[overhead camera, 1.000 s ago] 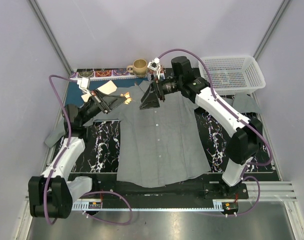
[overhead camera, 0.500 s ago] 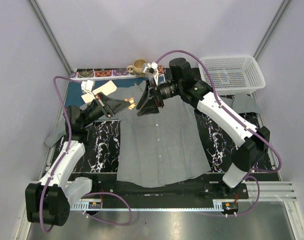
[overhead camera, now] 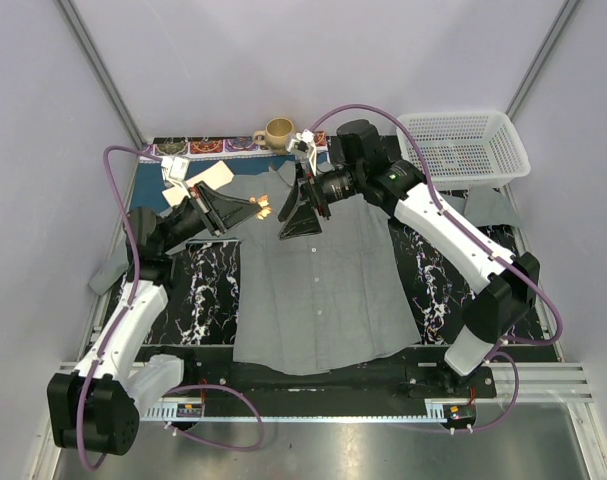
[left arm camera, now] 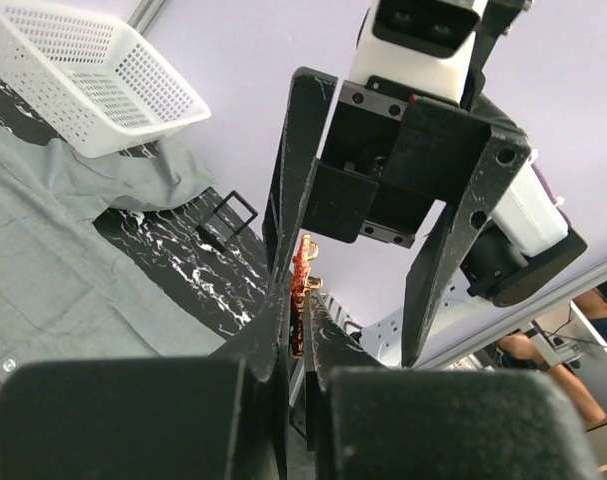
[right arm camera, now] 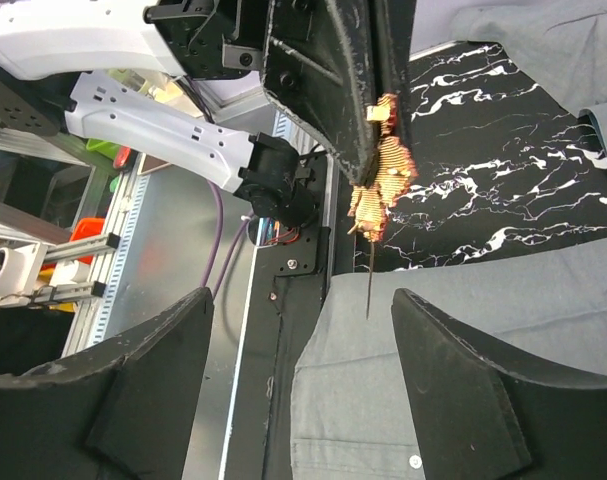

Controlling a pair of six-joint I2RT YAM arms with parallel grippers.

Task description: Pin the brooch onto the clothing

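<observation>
The grey long-sleeved shirt [overhead camera: 323, 285] lies flat on the table, collar to the far side. My left gripper [overhead camera: 255, 207] is shut on the small orange-red brooch [overhead camera: 264, 207], held in the air over the shirt's left shoulder. In the left wrist view the brooch [left arm camera: 303, 270] is pinched edge-on between the fingertips. In the right wrist view the brooch [right arm camera: 381, 180] hangs from the left fingers with its thin pin pointing down. My right gripper [overhead camera: 295, 212] is open, its jaws wide apart, just right of the brooch and facing it.
A white mesh basket [overhead camera: 465, 146] stands at the back right. A brown mug [overhead camera: 278, 131] sits at the back middle. Black marbled mats [overhead camera: 199, 295] lie on both sides of the shirt. Paper cards [overhead camera: 213, 176] lie at the back left.
My left gripper has carried the brooch to the right, toward my right gripper. My right gripper has moved only a little, staying open.
</observation>
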